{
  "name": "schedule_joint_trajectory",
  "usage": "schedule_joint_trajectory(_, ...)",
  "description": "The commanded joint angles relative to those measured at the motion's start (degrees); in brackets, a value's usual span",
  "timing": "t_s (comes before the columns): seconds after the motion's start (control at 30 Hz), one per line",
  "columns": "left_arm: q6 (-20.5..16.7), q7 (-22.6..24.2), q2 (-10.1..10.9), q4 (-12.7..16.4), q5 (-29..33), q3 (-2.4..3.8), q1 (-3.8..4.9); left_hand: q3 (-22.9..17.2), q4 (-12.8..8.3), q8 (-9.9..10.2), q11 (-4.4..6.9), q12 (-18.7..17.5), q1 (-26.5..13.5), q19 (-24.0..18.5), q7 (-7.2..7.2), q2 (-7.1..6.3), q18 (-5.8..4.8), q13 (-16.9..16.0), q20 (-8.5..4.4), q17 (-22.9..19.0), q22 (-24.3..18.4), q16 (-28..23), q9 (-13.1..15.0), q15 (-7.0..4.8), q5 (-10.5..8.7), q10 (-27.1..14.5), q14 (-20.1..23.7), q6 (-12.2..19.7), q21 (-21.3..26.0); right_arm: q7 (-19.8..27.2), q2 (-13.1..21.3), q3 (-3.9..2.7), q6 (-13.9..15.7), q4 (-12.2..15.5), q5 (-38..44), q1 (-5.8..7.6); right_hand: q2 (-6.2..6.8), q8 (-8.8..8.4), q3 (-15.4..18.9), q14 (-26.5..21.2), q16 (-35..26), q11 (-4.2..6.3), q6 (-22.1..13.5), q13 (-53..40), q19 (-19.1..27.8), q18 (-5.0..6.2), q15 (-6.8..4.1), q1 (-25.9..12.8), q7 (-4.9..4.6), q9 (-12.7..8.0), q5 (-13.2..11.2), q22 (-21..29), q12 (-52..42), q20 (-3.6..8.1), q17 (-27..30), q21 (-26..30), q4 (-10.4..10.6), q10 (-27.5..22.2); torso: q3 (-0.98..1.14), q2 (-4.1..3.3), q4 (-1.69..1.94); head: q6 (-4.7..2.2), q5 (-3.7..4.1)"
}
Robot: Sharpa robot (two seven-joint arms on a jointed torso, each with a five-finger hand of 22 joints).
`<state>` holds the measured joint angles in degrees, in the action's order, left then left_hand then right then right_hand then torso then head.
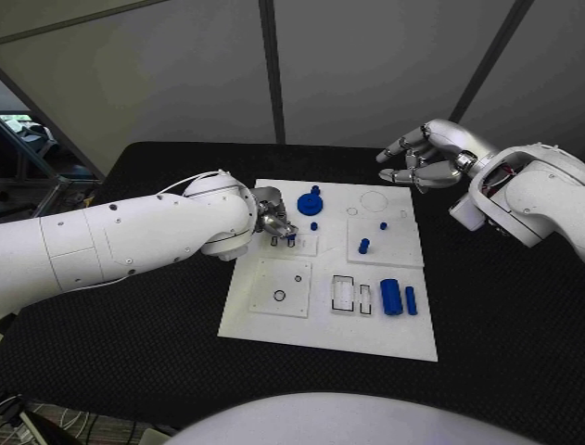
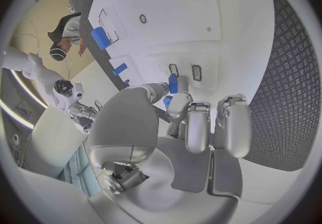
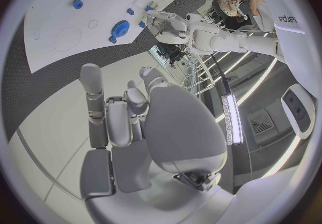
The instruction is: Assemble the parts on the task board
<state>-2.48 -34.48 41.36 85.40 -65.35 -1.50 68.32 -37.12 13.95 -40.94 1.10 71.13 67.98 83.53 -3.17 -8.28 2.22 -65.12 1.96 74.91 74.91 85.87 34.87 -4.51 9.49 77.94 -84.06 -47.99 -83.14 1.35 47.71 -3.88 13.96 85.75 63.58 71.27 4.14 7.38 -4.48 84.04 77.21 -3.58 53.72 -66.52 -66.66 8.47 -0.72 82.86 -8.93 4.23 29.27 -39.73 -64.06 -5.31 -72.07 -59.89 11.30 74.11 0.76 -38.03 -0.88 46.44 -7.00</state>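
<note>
Robotics lab: grey partition panels [image 1: 373, 65].

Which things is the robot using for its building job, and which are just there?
For the job:
task board
small blue part, pinched by left hand
blue round part
blue bars

Just there:
black table
right hand, holding nothing

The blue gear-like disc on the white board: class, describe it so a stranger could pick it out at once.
Start at the white task board in the middle of the black table, and go to its far edge. The blue gear-like disc lies there, just beyond the left hand. Unlike the slim blue pegs and bars nearby, it is broad, round and flat.
</note>
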Motion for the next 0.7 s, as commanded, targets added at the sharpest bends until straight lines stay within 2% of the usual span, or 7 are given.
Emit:
schedule_joint_trajectory(0.03, 1.8, -0.6, -0.1, 0.1, -1.2, -0.07, 0.01, -9.3, -9.0, -0.3, 0.03, -0.3, -0.5, 0.4, -0.02, 0.27, 0.35, 0.1, 0.07, 10.6, 4.4, 0.2, 0.0, 0.09, 0.27, -0.2, -4.6, 0.2, -0.3, -0.1, -0.1, -0.02, -0.3, 0.0, -0.9, 0.12, 0.43, 0.33, -0.4, 2.0, -0.3, 0.09, 0.4, 0.0, 0.0, 0.34, -0.22, -0.1, 0.14, -0.1, 0.4, 0.1, 0.2, 0.1, 0.0, 0.3, 0.1, -0.3, -0.01, -0.03, -0.01, 0.05, 0.06)
schedule_joint_trajectory(0.23, 3.2, -0.6, 0.0, 0.1, -1.3, -0.21, -0.01, -9.5, -9.1, -0.4, 0.02, -0.4, -0.7, 0.4, -0.02, 0.35, 0.36, 0.2, 0.06, 10.6, 4.3, 0.2, 0.1, 0.09, 0.27, -0.3, -4.6, 0.3, -0.2, -0.1, -0.2, -0.02, -0.5, -0.2, -1.1, 0.12, 0.43, 0.33, -0.4, 2.0, -0.3, 0.09, 0.4, 0.0, 0.0, 0.34, -0.22, -0.1, 0.14, -0.1, 0.4, 0.1, 0.2, 0.1, 0.0, 0.3, 0.1, -0.3, -0.01, -0.03, 0.06, 0.1, 0.05)
schedule_joint_trajectory(0.63, 5.7, -0.7, 0.2, 0.5, -1.4, -0.31, -0.02, -9.7, -9.4, -0.5, 0.02, -0.5, -0.8, 0.4, -0.02, 0.26, 0.35, 0.3, 0.06, 10.6, 4.3, 0.2, 0.3, 0.1, 0.23, -0.4, -4.6, 0.4, -0.2, -0.3, -0.4, -0.01, -0.7, -0.6, -1.2, 0.12, 0.41, 0.34, -0.4, 1.9, -0.4, 0.09, 0.5, 0.0, 0.1, 0.37, -0.22, -0.2, 0.14, -0.1, 0.4, 0.2, 0.3, 0.1, 0.1, 0.5, 0.2, -0.3, 0.02, -0.01, -0.1, 0.35, -0.15)
schedule_joint_trajectory(0.7, 5.9, -0.7, 0.2, 0.5, -1.5, -0.31, -0.02, -9.7, -9.4, -0.5, 0.03, -0.5, -0.8, 0.4, -0.02, 0.26, 0.35, 0.3, 0.06, 10.6, 4.3, 0.2, 0.3, 0.1, 0.23, -0.4, -4.6, 0.4, -0.2, -0.4, -0.4, -0.01, -0.7, -0.6, -1.1, 0.12, 0.41, 0.34, -0.4, 1.9, -0.4, 0.09, 0.5, 0.0, 0.1, 0.37, -0.22, -0.2, 0.14, -0.1, 0.4, 0.2, 0.3, 0.1, 0.1, 0.5, 0.2, -0.3, 0.02, -0.03, -0.02, 0.37, -0.08)
